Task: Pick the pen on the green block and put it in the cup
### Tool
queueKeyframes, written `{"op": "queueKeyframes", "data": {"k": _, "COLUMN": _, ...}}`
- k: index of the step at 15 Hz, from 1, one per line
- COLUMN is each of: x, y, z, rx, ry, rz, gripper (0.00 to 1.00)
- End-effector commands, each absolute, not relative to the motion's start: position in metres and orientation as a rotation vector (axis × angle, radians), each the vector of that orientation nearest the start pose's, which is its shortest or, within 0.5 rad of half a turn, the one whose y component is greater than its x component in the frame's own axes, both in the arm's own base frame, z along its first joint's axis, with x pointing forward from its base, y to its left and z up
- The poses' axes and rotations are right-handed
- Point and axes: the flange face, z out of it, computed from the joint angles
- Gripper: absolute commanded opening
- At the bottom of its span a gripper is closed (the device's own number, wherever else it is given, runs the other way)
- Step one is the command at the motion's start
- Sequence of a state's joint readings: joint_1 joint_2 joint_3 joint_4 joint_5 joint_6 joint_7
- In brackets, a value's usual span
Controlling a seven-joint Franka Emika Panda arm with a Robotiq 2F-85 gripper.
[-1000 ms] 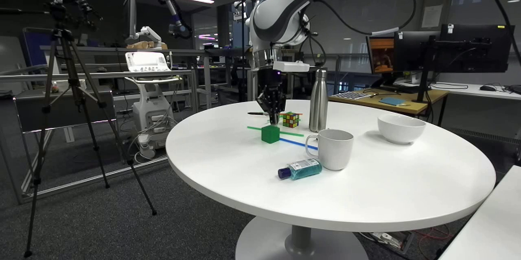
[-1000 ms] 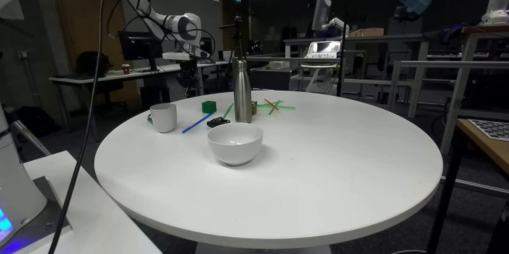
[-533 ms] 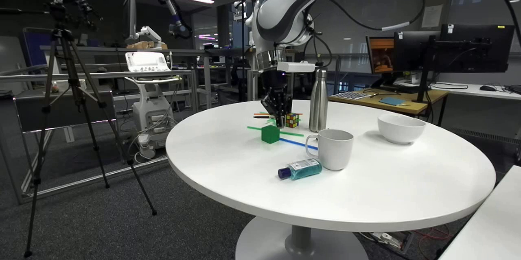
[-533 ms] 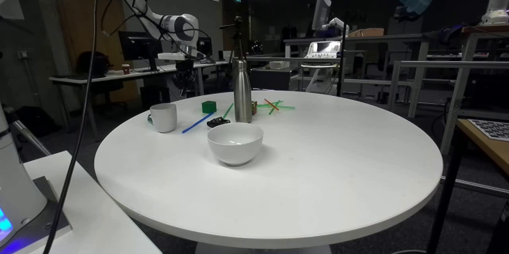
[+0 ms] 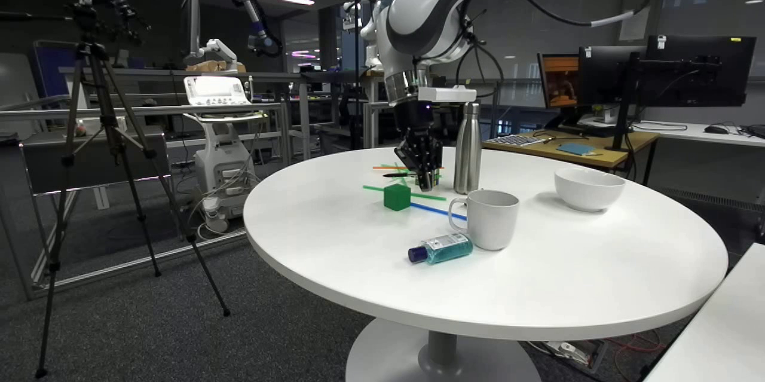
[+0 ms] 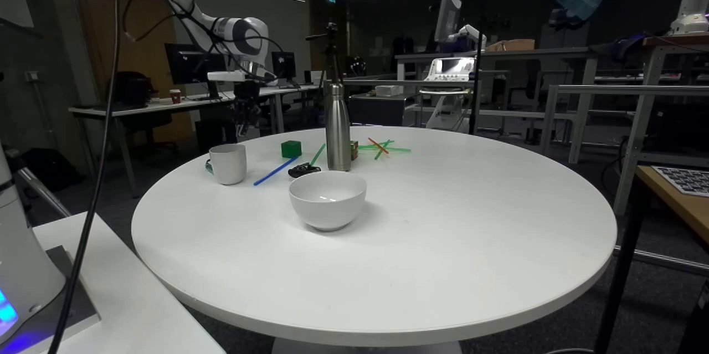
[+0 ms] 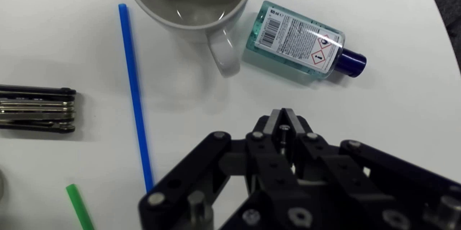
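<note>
The black claw (image 7: pixel 283 111) is clenched on the slender dark stick pen (image 5: pixel 398 175), which juts sideways from it above the round white worktop (image 5: pixel 334 238). The white cylindrical cup (image 5: pixel 493 220) stands upright just beside a transparent teal bottle (image 5: pixel 448 248); the small bright green cube-like block (image 5: pixel 397 197) sits apart from both.

Exterior views share the table (image 5: pixel 556 262); wrist view looks down.

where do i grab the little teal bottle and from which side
Probably across the middle of the teal bottle, coming straight down and closing across its width: it lies on its side, long and narrow. Favour the half nearer the dark blue cap, as the cup stands close to the other end.
</note>
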State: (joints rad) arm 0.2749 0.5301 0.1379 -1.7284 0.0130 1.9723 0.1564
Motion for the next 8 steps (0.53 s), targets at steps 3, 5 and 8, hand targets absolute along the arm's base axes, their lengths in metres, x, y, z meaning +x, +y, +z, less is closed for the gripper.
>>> {"op": "queueKeyframes", "data": {"k": 3, "x": 0.547, "y": 0.243, "z": 0.272, "rx": -3.072, "ry": -0.33, "rz": 0.553, "gripper": 0.01}}
{"op": "queueKeyframes", "data": {"k": 5, "x": 0.539, "y": 0.24, "z": 0.27, "rx": -3.075, "ry": -0.318, "rz": 0.588, "gripper": 0.01}}
{"op": "queueKeyframes", "data": {"k": 8, "x": 0.529, "y": 0.236, "z": 0.267, "rx": -3.077, "ry": -0.304, "rz": 0.64, "gripper": 0.01}}
